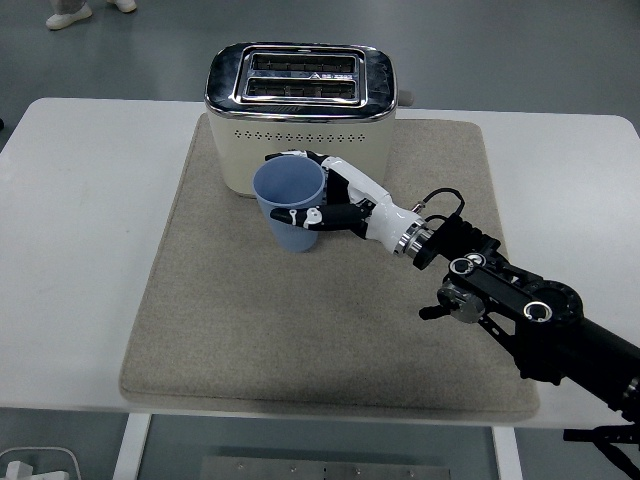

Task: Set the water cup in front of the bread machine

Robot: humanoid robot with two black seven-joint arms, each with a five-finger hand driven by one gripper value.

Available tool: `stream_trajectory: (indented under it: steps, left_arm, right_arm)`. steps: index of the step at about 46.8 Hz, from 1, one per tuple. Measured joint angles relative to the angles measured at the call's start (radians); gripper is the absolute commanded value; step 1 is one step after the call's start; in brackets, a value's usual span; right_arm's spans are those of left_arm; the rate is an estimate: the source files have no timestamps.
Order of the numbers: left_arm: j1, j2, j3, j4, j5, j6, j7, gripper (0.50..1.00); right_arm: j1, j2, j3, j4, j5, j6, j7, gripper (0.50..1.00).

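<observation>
A blue plastic water cup (291,205) stands upright in my right hand (318,197), whose fingers wrap its right side. The cup is over the grey mat, just in front of the cream and chrome bread machine (300,118), close to its front face. I cannot tell whether the cup's base touches the mat. My right arm (520,315) reaches in from the lower right across the mat. The left arm is out of view.
A grey felt mat (250,320) covers the middle of the white table (80,230). The bread machine stands on the mat's far edge. A person's shoes (70,14) show on the floor at the top left.
</observation>
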Motion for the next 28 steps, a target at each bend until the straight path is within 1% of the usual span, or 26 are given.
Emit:
stream_trajectory:
  steps: [8, 28]
  left_arm:
    - [0.000, 0.000, 0.000, 0.000, 0.000, 0.000, 0.000, 1.000]
    - [-0.001, 0.000, 0.000, 0.000, 0.000, 0.000, 0.000, 1.000]
  right_arm:
    - [0.000, 0.020, 0.003, -0.008, 0.002, -0.024, 0.000, 0.676]
    - [0.000, 0.024, 0.000, -0.103, 0.002, -0.026, 0.001, 0.693]
